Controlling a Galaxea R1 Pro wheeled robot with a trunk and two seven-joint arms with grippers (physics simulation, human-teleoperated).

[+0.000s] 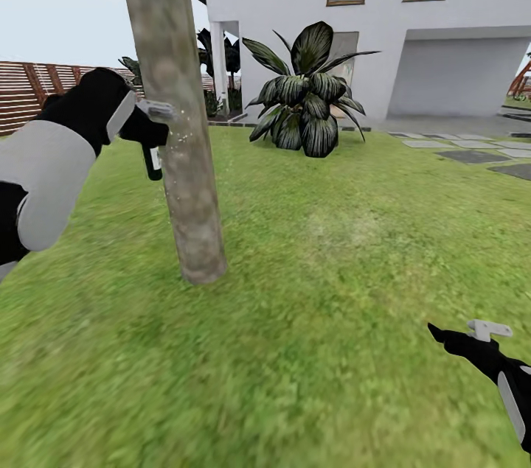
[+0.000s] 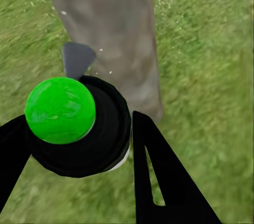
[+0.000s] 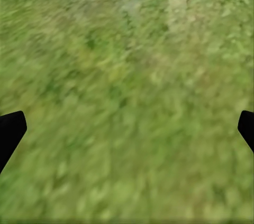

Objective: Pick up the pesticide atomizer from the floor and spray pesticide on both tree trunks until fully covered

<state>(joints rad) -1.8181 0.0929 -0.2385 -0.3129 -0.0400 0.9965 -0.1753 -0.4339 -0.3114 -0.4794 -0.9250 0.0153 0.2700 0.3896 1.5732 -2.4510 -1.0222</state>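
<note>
- Right gripper (image 1: 472,332): lower right corner of the head view, low over the grass; black fingers with a pale grey tip piece. In the right wrist view, fingertips (image 3: 10,131) at the far left and right edges, spread wide, nothing between them.
- Floor (image 1: 317,350): blurry green grass across the lower two thirds of the head view, a paler worn patch right of centre.
- Left gripper (image 1: 151,135): left of the head view at mid height, at the end of a white and black arm; fingers (image 2: 159,176) closed around the pesticide atomizer.
- Pesticide atomizer (image 1: 153,158): black bottle hanging below the grip, pale label partly seen, light grey spray head pointed at the trunk and just beside it. In the left wrist view, seen from above as a black round body (image 2: 84,144) with a bright green disc on top and a grey nozzle toward the trunk.
- Tree trunk (image 1: 181,158): thick beige-grey mottled column, tilted slightly, from the top edge down to the grass left of centre; small white specks on and beside the bark at nozzle height.
- Dark broad-leaved plant (image 1: 306,96): upper centre, at the lawn's far edge.
- White house (image 1: 442,18): upper right, two framed windows, open bay beneath.
- Brown slat fence (image 1: 29,88): far left, behind the arm.
</note>
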